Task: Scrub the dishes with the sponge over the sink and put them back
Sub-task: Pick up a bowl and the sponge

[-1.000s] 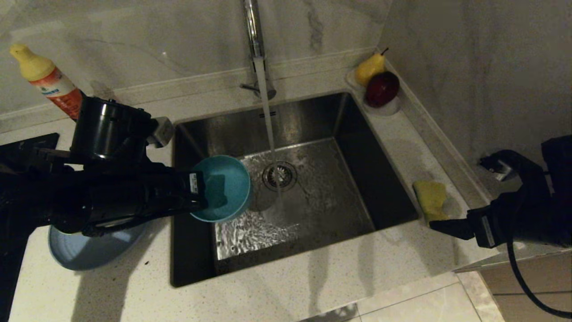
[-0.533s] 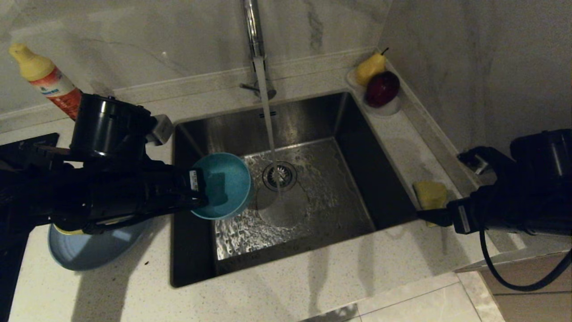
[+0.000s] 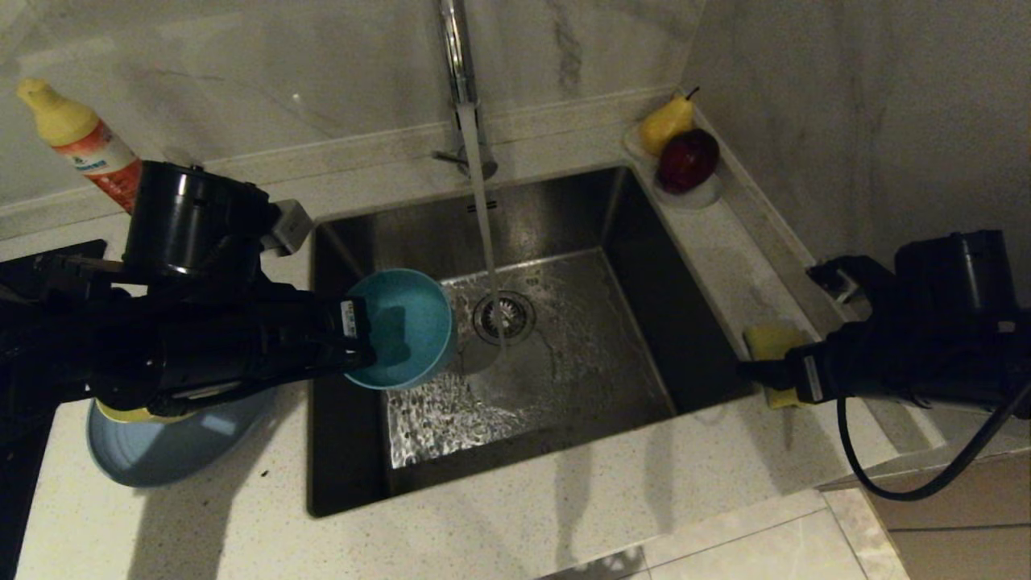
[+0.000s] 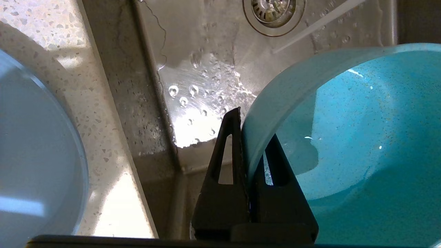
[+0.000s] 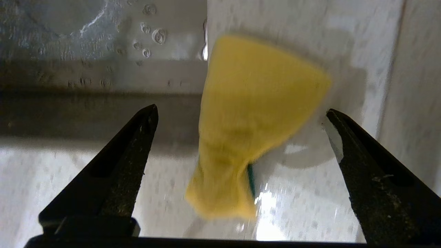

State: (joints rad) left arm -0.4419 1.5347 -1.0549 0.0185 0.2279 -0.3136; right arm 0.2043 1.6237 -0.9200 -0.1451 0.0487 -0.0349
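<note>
Being pinched by its rim in the left gripper (image 4: 246, 144), the teal bowl (image 3: 407, 326) is being held tilted over the sink (image 3: 564, 379), while the sponge (image 5: 255, 113) is being straddled by the wide-open right gripper (image 5: 241, 113) on the counter (image 3: 709, 451); label text unreadable.

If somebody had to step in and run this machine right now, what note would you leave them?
Left gripper: shut on the rim of the teal bowl, holding it over the sink beside the running water.
Right gripper: open, fingers either side of the sponge, not yet gripping; the sponge lies on the counter at the sink's right edge.
Light-blue plate: on the counter left of the sink, a bit of the yellow bowl showing beneath the left arm.
Done: bowl picked up.
Left: grab the sponge, scrub each dish over the sink, put them back.
</note>
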